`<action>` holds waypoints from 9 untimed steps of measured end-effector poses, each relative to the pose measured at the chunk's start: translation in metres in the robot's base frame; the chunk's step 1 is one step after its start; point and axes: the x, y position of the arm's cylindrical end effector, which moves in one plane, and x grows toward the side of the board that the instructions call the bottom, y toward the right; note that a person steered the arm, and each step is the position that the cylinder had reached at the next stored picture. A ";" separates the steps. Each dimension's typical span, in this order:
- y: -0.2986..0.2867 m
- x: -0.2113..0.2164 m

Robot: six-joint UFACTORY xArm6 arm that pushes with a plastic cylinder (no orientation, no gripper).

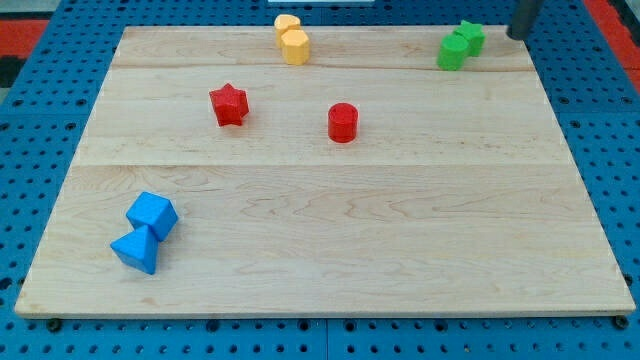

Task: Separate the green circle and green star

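Observation:
The green circle (452, 52) and the green star (469, 37) sit touching each other near the board's top right corner, the star up and to the right of the circle. My tip (515, 36) stands just right of the green star, a short gap away, at the board's top edge. The rod rises out of the view's top.
Two yellow blocks (292, 40) touch at the top centre. A red star (229, 104) and a red cylinder (342, 122) lie left of centre and at centre. A blue cube (152, 214) and a blue triangle (136, 250) touch at bottom left. The wooden board (320, 260) lies on a blue pegboard.

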 end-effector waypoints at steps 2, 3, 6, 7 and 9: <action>-0.049 0.056; -0.085 0.061; -0.077 0.026; -0.136 0.029; -0.200 0.035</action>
